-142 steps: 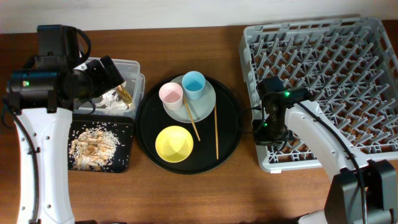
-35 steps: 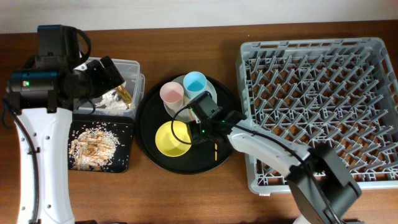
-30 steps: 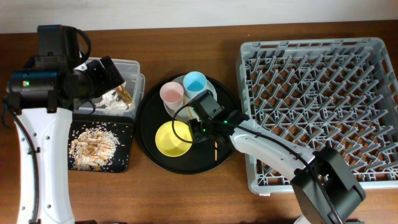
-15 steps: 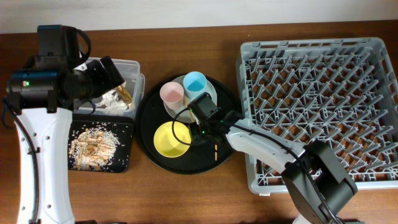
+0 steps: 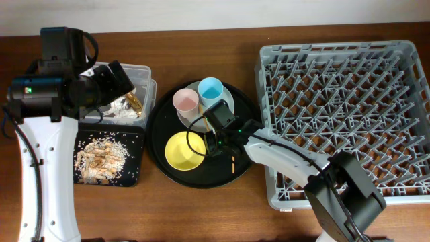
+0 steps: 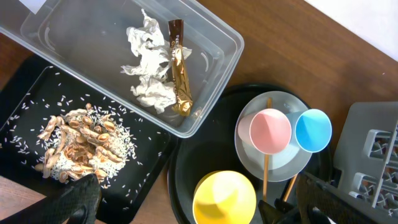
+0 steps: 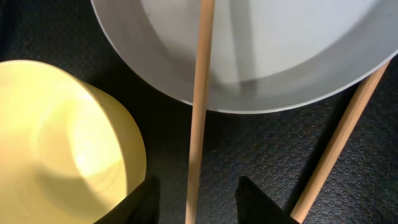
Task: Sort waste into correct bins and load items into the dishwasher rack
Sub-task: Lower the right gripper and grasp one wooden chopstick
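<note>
Right wrist view: my right fingers (image 7: 142, 200) are spread either side of a chopstick (image 7: 200, 106) lying across the plate (image 7: 280, 56) rim beside the yellow bowl (image 7: 62, 143). My left fingers (image 6: 78, 198) hang spread over the clear tub.

Right tool (image 7: 198, 202): over the round tray (image 7: 249, 149), one chopstick (image 7: 200, 93) between its fingers.
Left of tool: bowl (image 7: 62, 137), on the round tray.
Ahead of tool: plate (image 7: 261, 56), bearing that chopstick's far end, a left cup (image 5: 185, 101) and a right cup (image 5: 209, 88).
Right of tool: second chopstick (image 7: 339, 137) beside the plate; beyond it, rack (image 5: 336, 101) on the desk (image 5: 201, 47).
Far left: tub (image 6: 74, 31) holding paper (image 6: 146, 68) and wrapper (image 6: 179, 74); before it, flat tray (image 6: 28, 87) holding food scraps (image 6: 78, 146).
</note>
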Controlling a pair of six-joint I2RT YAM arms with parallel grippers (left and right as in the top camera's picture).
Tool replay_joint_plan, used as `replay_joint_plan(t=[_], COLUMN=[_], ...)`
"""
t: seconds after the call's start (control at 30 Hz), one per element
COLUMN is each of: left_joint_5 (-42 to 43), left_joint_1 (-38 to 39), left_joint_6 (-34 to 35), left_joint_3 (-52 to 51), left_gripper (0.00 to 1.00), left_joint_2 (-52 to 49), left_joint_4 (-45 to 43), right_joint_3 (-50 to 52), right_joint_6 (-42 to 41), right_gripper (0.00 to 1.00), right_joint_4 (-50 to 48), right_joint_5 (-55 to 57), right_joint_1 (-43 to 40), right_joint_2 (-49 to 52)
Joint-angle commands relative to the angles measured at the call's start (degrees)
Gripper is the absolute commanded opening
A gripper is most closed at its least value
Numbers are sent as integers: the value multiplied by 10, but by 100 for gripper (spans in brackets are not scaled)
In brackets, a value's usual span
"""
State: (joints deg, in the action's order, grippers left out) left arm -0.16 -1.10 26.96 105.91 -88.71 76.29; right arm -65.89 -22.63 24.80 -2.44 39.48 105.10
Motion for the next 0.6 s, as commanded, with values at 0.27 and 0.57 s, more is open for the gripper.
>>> replay_joint_plan(t=[0.27,0.57], left_joint_5=[2,2], left_joint_1=[-1,-1], left_joint_6=[-9,-9], left_joint_3=[3,3], left_gripper=[99,99], left_joint_2=[4,4], left_joint_4=[-1,-1], right_joint_3=[-7,-8], right_joint_6=[-1,-1], right_gripper=[24,7], right_joint_4=[-6,30], right_joint_5=[5,6], right_joint_1=[3,2], right_joint_2=[34,-41])
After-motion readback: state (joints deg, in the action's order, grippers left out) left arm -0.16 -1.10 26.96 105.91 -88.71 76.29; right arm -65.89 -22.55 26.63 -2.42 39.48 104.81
